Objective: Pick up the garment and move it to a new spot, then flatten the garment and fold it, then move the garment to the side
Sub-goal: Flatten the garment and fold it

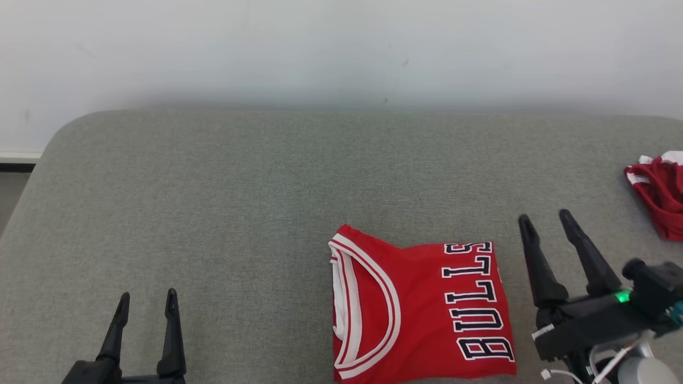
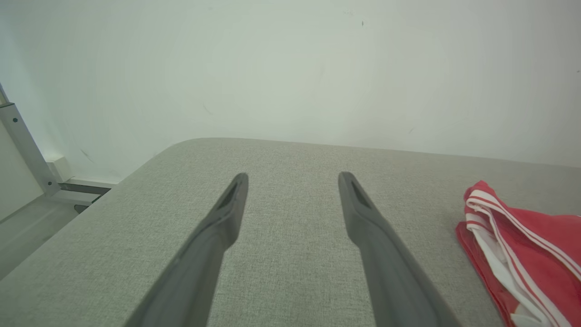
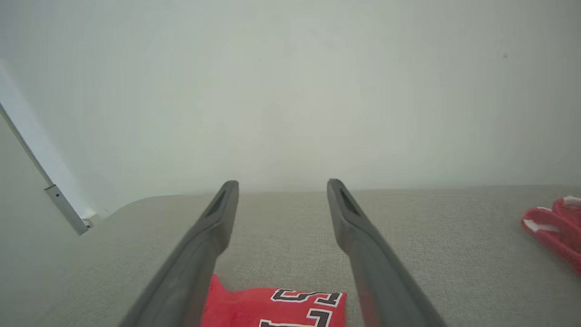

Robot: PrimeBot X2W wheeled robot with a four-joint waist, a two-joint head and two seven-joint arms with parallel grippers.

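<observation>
The garment (image 1: 421, 309) is a red jersey with white trim and dark "BULLS" lettering, folded into a neat rectangle near the front of the grey cushioned surface (image 1: 240, 202). Its collar edge appears in the left wrist view (image 2: 526, 254), and its lettered edge lies below the fingers in the right wrist view (image 3: 277, 306). My right gripper (image 1: 547, 221) stands open just right of the jersey, holding nothing. My left gripper (image 1: 147, 301) is open at the lower left, well clear of the jersey. Each wrist view looks out between spread, bare fingers (image 2: 227, 213) (image 3: 218, 218).
A second red and white piece of cloth (image 1: 659, 194) lies crumpled at the surface's far right edge, also in the right wrist view (image 3: 556, 227). A pale wall (image 1: 341, 48) rises behind. The surface's rounded left corner drops to the floor (image 2: 32, 227).
</observation>
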